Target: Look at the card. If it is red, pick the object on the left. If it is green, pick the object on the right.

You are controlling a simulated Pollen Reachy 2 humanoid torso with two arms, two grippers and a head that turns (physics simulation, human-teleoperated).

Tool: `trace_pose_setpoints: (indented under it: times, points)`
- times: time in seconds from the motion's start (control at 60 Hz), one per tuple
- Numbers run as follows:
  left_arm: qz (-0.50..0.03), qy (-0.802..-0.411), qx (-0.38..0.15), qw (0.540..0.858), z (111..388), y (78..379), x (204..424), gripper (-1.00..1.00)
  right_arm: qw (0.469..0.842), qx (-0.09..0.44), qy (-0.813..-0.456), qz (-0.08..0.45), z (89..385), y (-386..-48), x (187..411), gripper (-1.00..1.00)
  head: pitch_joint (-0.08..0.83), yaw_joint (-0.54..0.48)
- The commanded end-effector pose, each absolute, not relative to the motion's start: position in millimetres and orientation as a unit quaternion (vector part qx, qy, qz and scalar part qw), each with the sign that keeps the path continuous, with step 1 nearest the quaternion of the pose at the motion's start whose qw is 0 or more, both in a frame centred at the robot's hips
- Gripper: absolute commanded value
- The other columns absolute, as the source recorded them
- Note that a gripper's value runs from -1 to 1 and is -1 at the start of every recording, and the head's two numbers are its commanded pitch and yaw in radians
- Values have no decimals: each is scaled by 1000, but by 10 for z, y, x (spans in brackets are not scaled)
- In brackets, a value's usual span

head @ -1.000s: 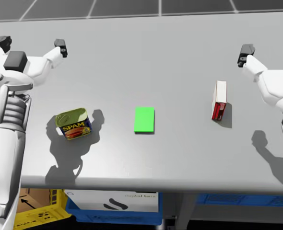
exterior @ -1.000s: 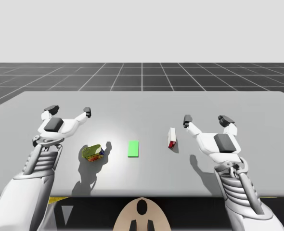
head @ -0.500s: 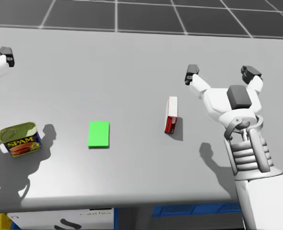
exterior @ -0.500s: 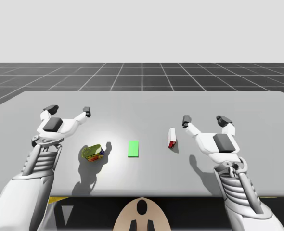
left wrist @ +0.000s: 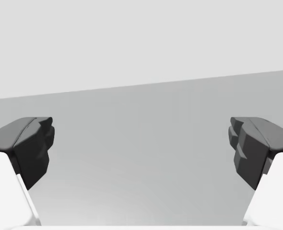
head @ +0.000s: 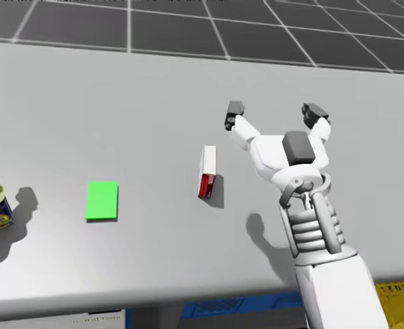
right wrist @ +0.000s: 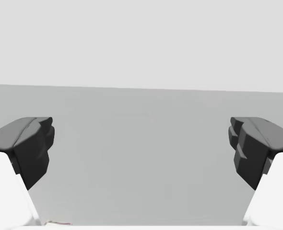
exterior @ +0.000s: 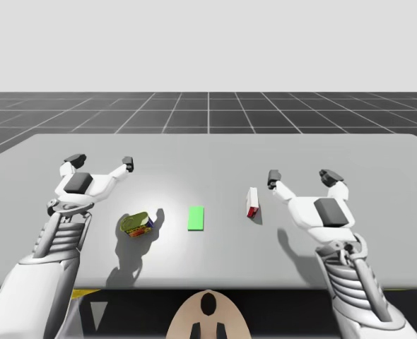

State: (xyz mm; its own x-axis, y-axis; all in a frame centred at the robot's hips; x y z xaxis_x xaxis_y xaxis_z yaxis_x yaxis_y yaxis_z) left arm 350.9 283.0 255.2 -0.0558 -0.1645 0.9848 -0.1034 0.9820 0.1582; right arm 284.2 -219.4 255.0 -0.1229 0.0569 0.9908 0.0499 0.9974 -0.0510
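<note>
Our right claw (exterior: 301, 176) spreads wide, holding nothing, near the box (exterior: 252, 202) on the counter (exterior: 208, 152). Our left claw (exterior: 101, 162) spreads just as wide, touching nothing.

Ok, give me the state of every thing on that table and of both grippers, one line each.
Card: green, lying flat.
Can: green and blue, set down, not held.
Box: red and white, standing on a narrow side, not held.
Left gripper: open, empty.
Right gripper: open, empty, beside the box.
</note>
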Motion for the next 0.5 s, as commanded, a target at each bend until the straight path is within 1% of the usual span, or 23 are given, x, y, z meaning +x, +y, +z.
trace_pose_setpoints:
  times: [0.017, 0.033, 0.1, 0.133, 0.15, 0.167, 0.183, 0.2, 0.233, 0.267, 0.283, 0.333, 0.35, 0.383, 0.45, 0.5]
  points:
    - [-23, -727, 93, 680, 2554, 2830, 3514, -1000, 667, -28, -745, -2, 2554, -2061, 2688, -1000, 622, -228]
    - [-24, -727, 93, 680, 2551, 2829, 3517, -1000, 665, -42, -746, -4, 2531, -2016, 2636, -1000, 620, -227]
    - [-24, -726, 93, 681, 2543, 2825, 3519, -1000, 670, -31, -742, -10, 2500, -1953, 2539, -1000, 621, -228]
    - [-25, -725, 92, 682, 2539, 2824, 3522, -1000, 671, -35, -740, -16, 2472, -1912, 2483, -1000, 622, -232]
    - [-25, -725, 92, 682, 2538, 2822, 3520, -1000, 671, -33, -741, -24, 2464, -1892, 2463, -1000, 622, -233]
    - [-25, -725, 92, 683, 2536, 2820, 3518, -1000, 668, -12, -741, -61, 2445, -1837, 2428, -1000, 624, -236]
    - [-25, -724, 92, 683, 2535, 2820, 3518, -1000, 664, -7, -744, -74, 2437, -1810, 2415, -1000, 624, -237]
    - [-25, -724, 92, 683, 2534, 2820, 3518, -1000, 662, -7, -746, -69, 2422, -1799, 2401, -1000, 624, -240]
    - [-25, -724, 92, 683, 2533, 2819, 3517, -1000, 664, -26, -746, -43, 2368, -1759, 2330, -1000, 625, -246]
    - [-25, -724, 92, 683, 2534, 2820, 3516, -1000, 658, -29, -752, -35, 2313, -1726, 2286, -1000, 625, -249]
    - [-24, -724, 92, 683, 2535, 2821, 3516, -1000, 663, -6, -746, -53, 2277, -1684, 2256, -1000, 625, -251]
    - [-23, -724, 91, 683, 2536, 2824, 3515, -1000, 680, 24, -729, -78, 2211, -1591, 2187, -1000, 625, -252]
    - [-23, -724, 91, 683, 2536, 2823, 3514, -1000, 688, 25, -721, -71, 2170, -1571, 2158, -1000, 626, -251]
    - [-23, -724, 91, 683, 2534, 2824, 3514, -1000, 691, 22, -720, -62, 2124, -1549, 2133, -1000, 627, -250]
    - [-23, -724, 91, 683, 2533, 2821, 3510, -1000, 714, 39, -696, -72, 1985, -1432, 2041, -1000, 631, -244]
    - [-23, -724, 91, 683, 2534, 2821, 3509, -1000, 720, 41, -689, -72, 1913, -1387, 2011, -1000, 633, -243]
